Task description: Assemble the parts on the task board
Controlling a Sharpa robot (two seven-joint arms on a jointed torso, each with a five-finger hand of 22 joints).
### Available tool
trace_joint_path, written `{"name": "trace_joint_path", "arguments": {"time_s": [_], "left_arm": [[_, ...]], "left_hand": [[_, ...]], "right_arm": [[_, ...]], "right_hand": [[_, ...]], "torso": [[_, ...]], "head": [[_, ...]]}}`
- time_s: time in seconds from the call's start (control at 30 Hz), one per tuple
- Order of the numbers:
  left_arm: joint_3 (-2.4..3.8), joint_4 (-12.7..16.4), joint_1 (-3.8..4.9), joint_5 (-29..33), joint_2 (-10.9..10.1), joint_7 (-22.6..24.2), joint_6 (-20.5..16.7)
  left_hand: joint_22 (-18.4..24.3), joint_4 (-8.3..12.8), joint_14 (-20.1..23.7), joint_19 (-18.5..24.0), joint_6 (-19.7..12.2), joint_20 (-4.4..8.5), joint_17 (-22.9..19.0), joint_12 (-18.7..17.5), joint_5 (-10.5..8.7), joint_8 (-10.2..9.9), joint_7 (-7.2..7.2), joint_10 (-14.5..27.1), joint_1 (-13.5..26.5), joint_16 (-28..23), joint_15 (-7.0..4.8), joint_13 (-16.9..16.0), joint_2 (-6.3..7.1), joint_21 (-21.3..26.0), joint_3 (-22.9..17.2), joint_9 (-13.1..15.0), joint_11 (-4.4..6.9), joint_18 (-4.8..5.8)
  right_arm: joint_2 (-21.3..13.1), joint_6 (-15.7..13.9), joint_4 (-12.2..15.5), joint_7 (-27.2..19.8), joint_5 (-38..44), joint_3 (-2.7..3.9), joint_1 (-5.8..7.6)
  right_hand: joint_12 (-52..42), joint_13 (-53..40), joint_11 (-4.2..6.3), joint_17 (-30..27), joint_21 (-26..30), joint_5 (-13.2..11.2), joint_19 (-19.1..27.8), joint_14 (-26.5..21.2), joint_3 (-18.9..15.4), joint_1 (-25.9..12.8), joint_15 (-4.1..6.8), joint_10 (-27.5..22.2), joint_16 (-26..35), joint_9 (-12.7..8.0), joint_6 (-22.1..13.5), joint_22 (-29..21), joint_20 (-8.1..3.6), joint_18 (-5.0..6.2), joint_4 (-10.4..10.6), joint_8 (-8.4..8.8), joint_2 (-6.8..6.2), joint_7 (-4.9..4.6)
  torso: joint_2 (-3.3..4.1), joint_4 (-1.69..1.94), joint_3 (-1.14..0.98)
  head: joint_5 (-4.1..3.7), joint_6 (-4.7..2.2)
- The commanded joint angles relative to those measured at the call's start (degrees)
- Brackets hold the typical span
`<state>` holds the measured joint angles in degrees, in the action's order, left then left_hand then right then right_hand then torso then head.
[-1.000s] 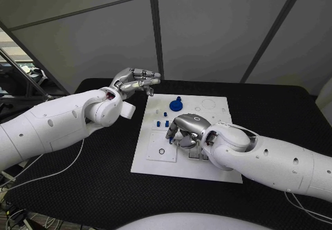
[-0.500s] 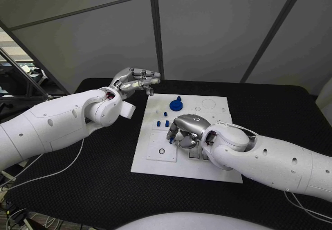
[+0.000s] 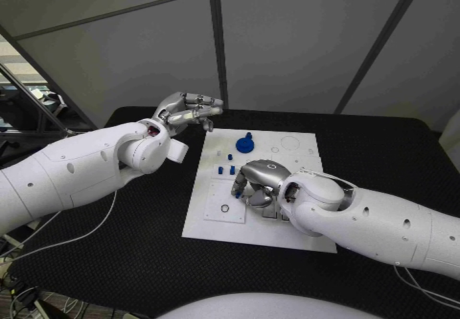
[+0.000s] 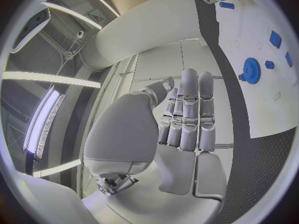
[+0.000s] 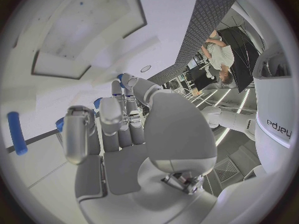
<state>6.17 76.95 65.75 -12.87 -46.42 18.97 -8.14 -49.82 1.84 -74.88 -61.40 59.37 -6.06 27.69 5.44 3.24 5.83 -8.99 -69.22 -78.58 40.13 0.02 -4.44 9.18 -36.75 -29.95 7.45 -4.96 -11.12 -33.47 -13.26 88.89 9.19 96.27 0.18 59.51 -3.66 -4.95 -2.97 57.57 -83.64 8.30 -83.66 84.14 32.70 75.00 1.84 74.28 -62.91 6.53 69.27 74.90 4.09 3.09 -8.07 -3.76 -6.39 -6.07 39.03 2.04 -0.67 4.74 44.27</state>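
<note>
The right hand [image 3: 257, 186] hung over the board [image 3: 216, 229], fingers curled on a small blue peg [image 3: 236, 195]; the left hand [image 3: 187, 109], fingers part open and holding nothing, stayed clear.

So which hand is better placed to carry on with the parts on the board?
The right hand, probably: it is down over the task board among the small blue parts. The left hand is raised beyond the board's far left corner, holding nothing.
</note>
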Motion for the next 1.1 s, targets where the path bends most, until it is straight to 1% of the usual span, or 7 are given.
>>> {"name": "trace_joint_path", "arguments": {"time_s": [0.03, 0.13, 0.23, 0.57, 0.8, 1.0, 1.1], "left_arm": [[0.05, 0.0, 0.09, 0.4, 0.0, 0.2, 0.4], [0.05, 0.0, 0.09, 0.4, 0.0, 0.2, 0.5], [0.05, 0.0, 0.09, 0.4, 0.0, 0.2, 0.5], [0.05, -0.3, 0.08, 0.4, -0.1, -0.1, 0.8], [0.03, -0.5, 0.08, 0.4, -0.1, -0.2, 1.0], [0.00, -0.5, 0.07, 0.4, -0.2, -0.3, 1.1], [-0.01, -0.5, 0.07, 0.4, -0.2, -0.3, 1.2]], "left_hand": [[0.1, 0.0, 0.3, 0.3, 0.2, -0.02, -0.1, 0.2, -0.13, -0.2, -0.20, -0.3, 0.1, -0.2, 0.06, -0.1, -0.53, 0.3, 0.2, 0.1, -0.11, 0.65], [0.1, 0.0, 0.3, 0.3, 0.2, -0.02, -0.1, 0.2, -0.13, -0.2, -0.20, -0.3, 0.1, -0.2, 0.06, -0.1, -0.53, 0.3, 0.2, 0.1, -0.11, 0.65], [0.1, 0.0, 0.3, 0.3, 0.2, -0.02, -0.1, 0.2, -0.13, -0.2, -0.20, -0.3, 0.1, -0.2, 0.06, -0.1, -0.53, 0.3, 0.2, 0.1, -0.11, 0.65], [0.1, 0.1, 0.3, 0.3, 0.2, -0.03, -0.1, 0.2, -0.17, -0.3, -0.23, -0.3, 0.1, -0.3, 0.08, -0.1, -0.52, 0.4, 0.3, 0.1, -0.13, 0.65], [0.1, 0.1, 0.3, 0.3, 0.2, -0.04, -0.1, 0.2, -0.20, -0.3, -0.24, -0.2, 0.1, -0.3, 0.09, -0.1, -0.51, 0.4, 0.3, 0.1, -0.15, 0.66], [0.1, 0.1, 0.3, 0.3, 0.2, -0.04, -0.1, 0.2, -0.20, -0.3, -0.24, -0.2, 0.1, -0.3, 0.09, -0.1, -0.51, 0.4, 0.3, 0.1, -0.15, 0.66], [0.1, 0.1, 0.3, 0.3, 0.2, -0.04, -0.1, 0.2, -0.20, -0.3, -0.24, -0.2, 0.1, -0.3, 0.09, -0.1, -0.51, 0.4, 0.3, 0.1, -0.15, 0.66]], "right_arm": [[0.1, 1.1, -0.2, 0.5, 0.7, -0.27, -0.12], [0.1, -0.7, -0.3, 0.3, 0.7, -0.31, -0.11], [0.0, -3.2, -0.3, 0.0, 0.8, -0.32, -0.11], [-2.4, -9.0, 2.3, -1.6, 0.6, -0.31, -0.12], [-7.1, -10.1, 6.0, -1.1, 0.3, -0.08, 0.01], [-11.2, -6.0, 7.3, 1.8, -0.9, 3.44, 0.97], [-12.3, -4.0, 6.9, 2.9, -1.1, 4.44, 1.54]], "right_hand": [[0.1, 0.1, 0.12, -0.6, 0.1, -0.3, -1.2, 0.8, -0.1, -0.7, 0.19, -1.0, 0.1, 0.0, -0.6, 6.4, 0.05, -0.82, 0.4, 0.11, -0.33, -0.34], [0.2, 1.4, -2.12, -6.3, 5.2, -1.8, 2.8, -1.4, 0.2, -2.4, -1.75, -8.4, 5.0, -1.9, -7.9, -0.1, 1.28, 0.69, 0.5, 0.24, -3.27, -2.49], [-0.3, 1.3, -3.09, -13.7, 10.8, -4.3, 7.0, -4.2, -1.3, -2.1, -2.47, -14.1, 11.3, -2.7, -11.0, -6.7, 2.45, 2.36, 0.3, 0.14, -4.82, -3.08], [-1.4, 1.1, -3.04, -15.3, 11.6, -4.4, 7.2, -4.3, -2.8, -0.9, -2.49, -14.9, 11.9, -2.6, -11.3, -7.4, 2.72, 2.52, 0.3, -0.03, -4.85, -2.96], [-2.6, 1.1, -2.91, -15.3, 10.8, -4.1, 6.2, -3.7, -2.9, -0.7, -2.37, -14.1, 11.2, -2.4, -9.7, -6.4, 2.60, 2.25, 0.7, -0.42, -4.53, -2.99], [-3.2, 1.2, -2.77, -14.2, 9.4, -4.1, 5.0, -2.9, -3.1, -1.1, -2.28, -13.6, 9.7, -2.4, -8.9, -4.7, 2.51, 1.83, 1.1, -0.45, -4.68, -2.84], [-3.4, 1.2, -2.66, -14.1, 9.1, -4.2, 4.7, -2.7, -3.2, -1.2, -2.25, -13.6, 9.4, -2.5, -8.9, -4.4, 2.48, 1.74, 1.1, -0.34, -4.98, -2.62]], "torso": [[-0.02, -0.01, 0.00], [-0.04, -0.04, 0.01], [-0.04, -0.02, -0.02], [-0.06, -0.08, -0.07], [-0.13, -0.05, -0.01], [-0.06, -0.07, -0.01], [-0.09, -0.08, 0.03]], "head": [[-0.07, -0.05], [-0.07, -0.12], [-0.11, -0.19], [-0.42, -0.71], [-1.00, -1.23], [-1.89, -1.98], [-2.08, -2.16]]}}
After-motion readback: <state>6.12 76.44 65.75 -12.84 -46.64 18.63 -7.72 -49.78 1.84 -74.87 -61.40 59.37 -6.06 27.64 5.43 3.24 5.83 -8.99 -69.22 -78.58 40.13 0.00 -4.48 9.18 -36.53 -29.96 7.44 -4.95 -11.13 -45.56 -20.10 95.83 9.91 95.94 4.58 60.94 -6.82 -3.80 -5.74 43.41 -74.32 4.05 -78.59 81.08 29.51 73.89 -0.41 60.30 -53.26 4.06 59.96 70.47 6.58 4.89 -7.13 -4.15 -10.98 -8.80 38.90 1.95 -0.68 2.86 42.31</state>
